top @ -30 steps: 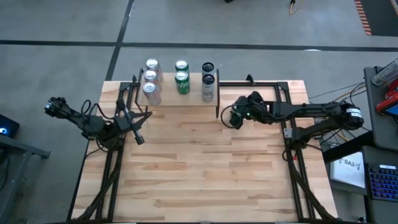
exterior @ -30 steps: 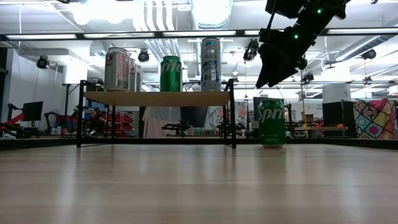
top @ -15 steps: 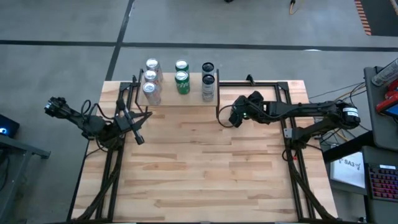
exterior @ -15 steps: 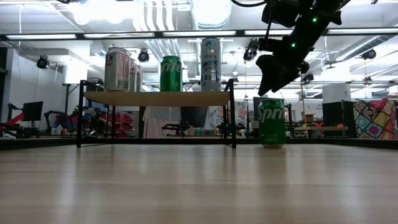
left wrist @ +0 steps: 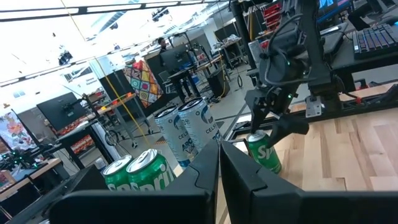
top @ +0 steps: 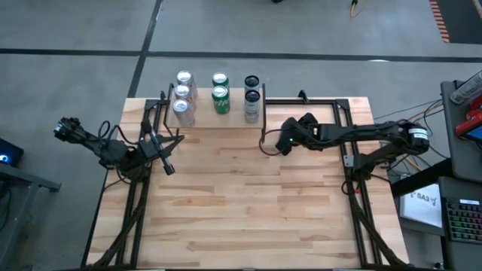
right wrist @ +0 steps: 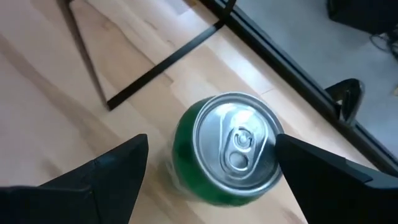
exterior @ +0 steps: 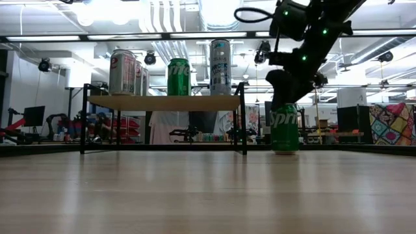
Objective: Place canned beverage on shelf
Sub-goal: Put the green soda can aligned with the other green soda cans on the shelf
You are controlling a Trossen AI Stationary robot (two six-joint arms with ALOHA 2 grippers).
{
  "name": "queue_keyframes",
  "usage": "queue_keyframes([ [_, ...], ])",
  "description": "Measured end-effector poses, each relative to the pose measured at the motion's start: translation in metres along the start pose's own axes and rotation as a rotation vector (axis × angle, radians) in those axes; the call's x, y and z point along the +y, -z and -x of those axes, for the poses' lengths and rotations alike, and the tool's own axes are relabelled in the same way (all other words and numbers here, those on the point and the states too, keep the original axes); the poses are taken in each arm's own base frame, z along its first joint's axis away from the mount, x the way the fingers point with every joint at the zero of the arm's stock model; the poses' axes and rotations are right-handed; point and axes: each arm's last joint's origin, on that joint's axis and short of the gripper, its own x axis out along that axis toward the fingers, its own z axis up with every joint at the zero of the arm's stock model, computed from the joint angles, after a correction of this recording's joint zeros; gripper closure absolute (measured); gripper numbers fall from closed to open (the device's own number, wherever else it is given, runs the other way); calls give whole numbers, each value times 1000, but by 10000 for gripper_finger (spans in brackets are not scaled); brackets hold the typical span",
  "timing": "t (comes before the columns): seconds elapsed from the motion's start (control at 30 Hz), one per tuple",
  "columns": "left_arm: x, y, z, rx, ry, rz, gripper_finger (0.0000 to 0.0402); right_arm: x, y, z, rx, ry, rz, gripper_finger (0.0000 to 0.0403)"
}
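1. Can (exterior: 284,127): a green soda can stands upright on the table (top: 248,218), just beside the shelf's right legs, with its lid and pull tab showing in the right wrist view. It is not yet on the shelf.
2. Shelf (exterior: 166,103): the raised plank at the table's far edge carries several cans already, silver ones at its left, green ones in the middle and tall pale ones at its right. In my judgement the free room for another can is small, so the drop spot will need care.
3. Right gripper (right wrist: 208,165): it hangs directly over the can with its jaws spread wide, one finger on each side of the lid. In the low view the fingertips reach down to about the can's top. I see no contact with the can's wall, so nothing is grasped yet.
4. Why it sits so: the fingers straddle the can from above, which suits a grip on its round sides. I judge this to be the approach step, with lowering and closing to come.
5. Risk: a finger that clips the rim could tip the can against the shelf leg.
6. Left gripper (top: 167,167): it waits near the table's left edge, below the shelf's left end, its fingers pressed together on nothing.
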Motion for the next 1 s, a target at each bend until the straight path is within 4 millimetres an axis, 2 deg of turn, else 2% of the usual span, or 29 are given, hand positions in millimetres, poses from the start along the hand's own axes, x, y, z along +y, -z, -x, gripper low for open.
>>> queue_keyframes([
  [0.23, 0, 0, 0, 0, 0, 0, 402, 3, 2, -9, 12, 51, 20, 67],
  [0.57, 0, 0, 0, 1, 0, -1, 402, -7, -8, 15, -53, 1, 32, 83],
  [0.73, 0, 0, 0, 1, 0, -5, 402, -12, -10, 21, -74, 10, 87, 74],
  [1.0, 0, 0, 0, 1, 1, -7, 402, -22, -5, 12, 6, 10, -8, 51],
])
